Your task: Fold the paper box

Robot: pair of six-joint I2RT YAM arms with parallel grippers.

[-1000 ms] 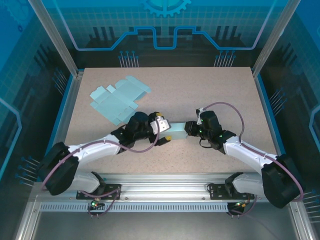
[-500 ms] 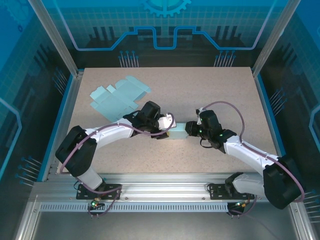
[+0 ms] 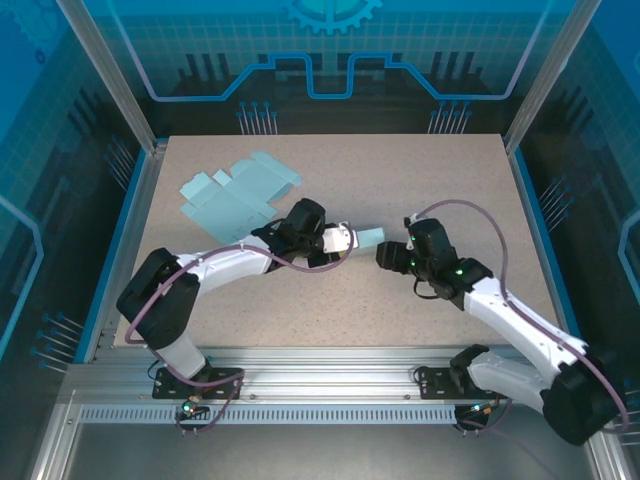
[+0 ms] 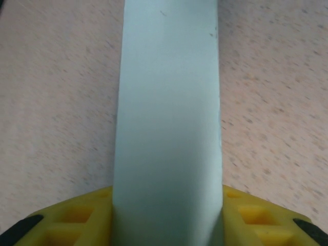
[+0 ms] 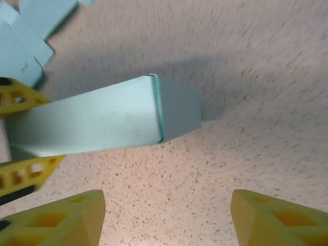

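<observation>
Ignore the flat blank lying unfolded at the far left of the bench; well apart from the work.

Look next to the left hand: clamped narrow on the paper box, pinching one end between both yellow fingers and holding it out like a long closed sleeve, apparently raised just off the bench near the middle. Keep that pinch firm but no tighter, to avoid crushing the thin walls.

Seems to be the closing of the free end: looks squared and shut in the right wrist view, though impossible to tell whether tucked fully home.

Further right, note the right hand: partly open, gripping nothing, just beside the box's free end without touching. Bring it in square to that end face, press flat rather than on a corner, and push along the sleeve's length so the left hand takes the load. Avoid sideways nudges; likely to twist the box out of the pinch.
</observation>
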